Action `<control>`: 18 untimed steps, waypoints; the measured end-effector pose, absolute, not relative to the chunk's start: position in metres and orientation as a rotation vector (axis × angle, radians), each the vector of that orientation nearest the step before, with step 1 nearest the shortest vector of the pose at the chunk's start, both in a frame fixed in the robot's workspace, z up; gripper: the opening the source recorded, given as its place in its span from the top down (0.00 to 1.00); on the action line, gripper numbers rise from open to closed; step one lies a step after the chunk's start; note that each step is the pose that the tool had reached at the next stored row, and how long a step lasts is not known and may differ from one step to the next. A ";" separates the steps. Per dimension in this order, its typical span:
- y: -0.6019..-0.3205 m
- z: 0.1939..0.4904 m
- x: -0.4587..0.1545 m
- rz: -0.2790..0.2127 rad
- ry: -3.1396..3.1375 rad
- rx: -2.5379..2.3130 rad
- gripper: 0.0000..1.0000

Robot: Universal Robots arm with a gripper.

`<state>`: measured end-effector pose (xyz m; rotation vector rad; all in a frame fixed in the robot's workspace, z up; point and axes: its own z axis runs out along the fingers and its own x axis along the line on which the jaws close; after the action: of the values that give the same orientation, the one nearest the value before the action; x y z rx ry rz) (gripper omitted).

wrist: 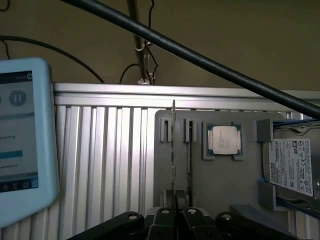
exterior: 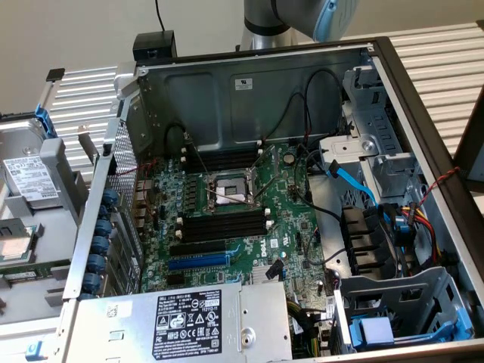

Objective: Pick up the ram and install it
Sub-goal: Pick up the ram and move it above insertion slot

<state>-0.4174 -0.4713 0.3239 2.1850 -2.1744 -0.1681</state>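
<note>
Closest to the cam are the black metal fingers of the gripper [wrist: 176, 196], pinched narrow on the ram stick [wrist: 173, 145]. That's a long thin board seen edge-on, so it's basically a slim line running out from the jaws. Right beside it a 2nd thin stick [wrist: 189, 150] sits in a slot of the flat grey plastic holder tray [wrist: 225, 185]. Same tray has a square silver cpu chip [wrist: 224, 139] in a pocket next to that, and a hard drive w/ white label [wrist: 292, 165] lies against the tray's edge. The tray lies on the ribbed aluminium table [wrist: 105, 160]. Ext view: open pc case w/ green motherboard [exterior: 291, 227] mid-frame. The black memory slots w/ white end clips [exterior: 223, 224] are at centre, and the blue expansion slot [exterior: 198, 262] is just below them.
</note>
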 end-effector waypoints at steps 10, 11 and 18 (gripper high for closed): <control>-0.471 0.334 -0.416 -0.179 -2.169 2.179 0.88; -0.471 0.334 -0.415 -0.180 -2.169 2.179 0.88; -0.471 0.350 -0.414 -0.187 -2.166 2.174 0.88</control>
<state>-0.4136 -0.4713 0.3499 2.1742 -2.1659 -0.1869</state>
